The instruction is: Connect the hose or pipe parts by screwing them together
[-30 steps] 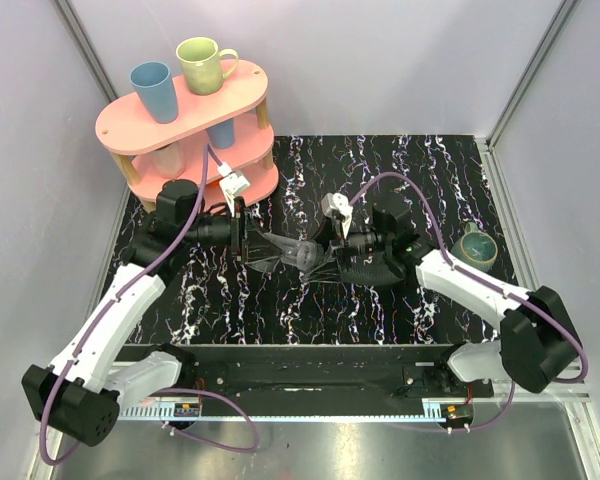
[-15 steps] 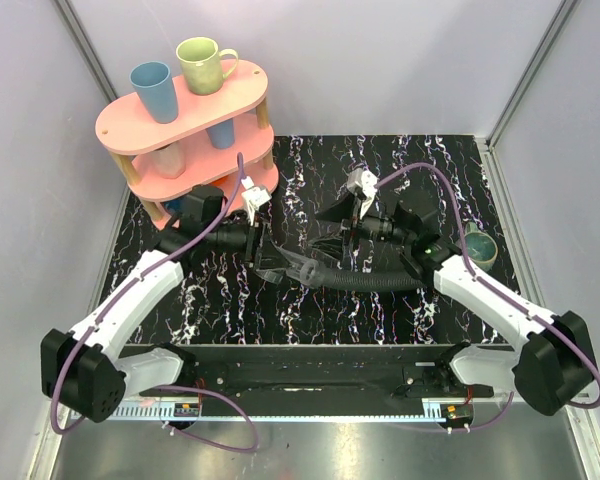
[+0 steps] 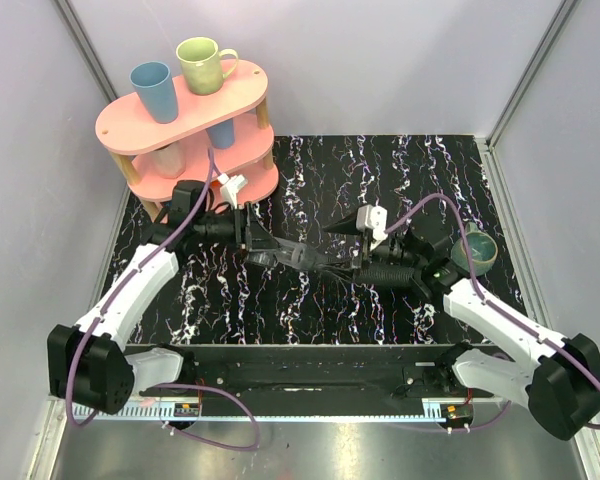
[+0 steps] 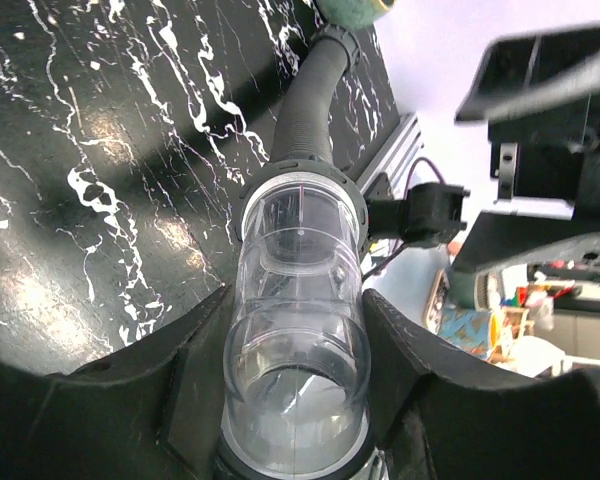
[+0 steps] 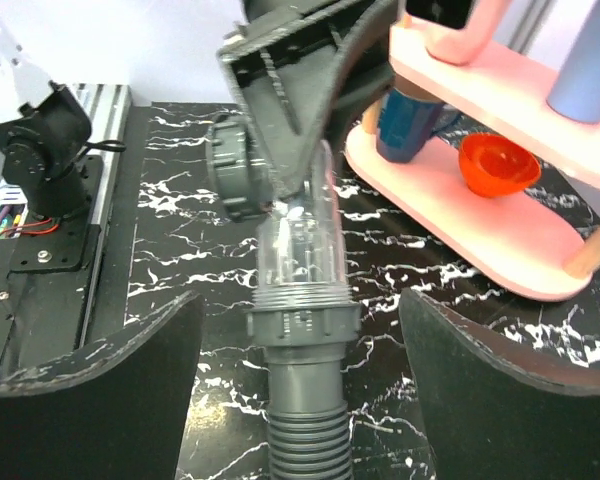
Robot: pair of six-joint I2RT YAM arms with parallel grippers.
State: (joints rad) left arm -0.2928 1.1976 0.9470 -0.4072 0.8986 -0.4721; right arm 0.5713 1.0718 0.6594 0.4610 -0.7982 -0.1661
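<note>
My left gripper point(image 4: 295, 312) is shut on the translucent tubular fitting point(image 4: 298, 290), its fingers pressing both sides. The fitting's far end sits in the hose's grey end collar point(image 5: 302, 325), with a few threads showing above the collar. Behind the collar the black ribbed hose point(image 5: 305, 440) runs back toward my right wrist. My right gripper point(image 5: 300, 300) is open, its fingers point(image 5: 130, 390) standing wide on either side of the collar without touching it. From above, the fitting point(image 3: 298, 256) and hose point(image 3: 395, 275) stretch between the left gripper point(image 3: 263, 246) and the right gripper point(image 3: 353, 252), over the table.
A pink three-tier shelf point(image 3: 115, 125) with cups stands at the back left, close behind my left arm; a red bowl point(image 5: 498, 165) lies on its lowest tier. A green mug point(image 3: 475, 247) stands at the right near the hose's far end.
My right gripper's jaws have spread wide and let go of the hose collar. Both arms have shifted, and the fitting and hose now lie in a straighter line between them.
</note>
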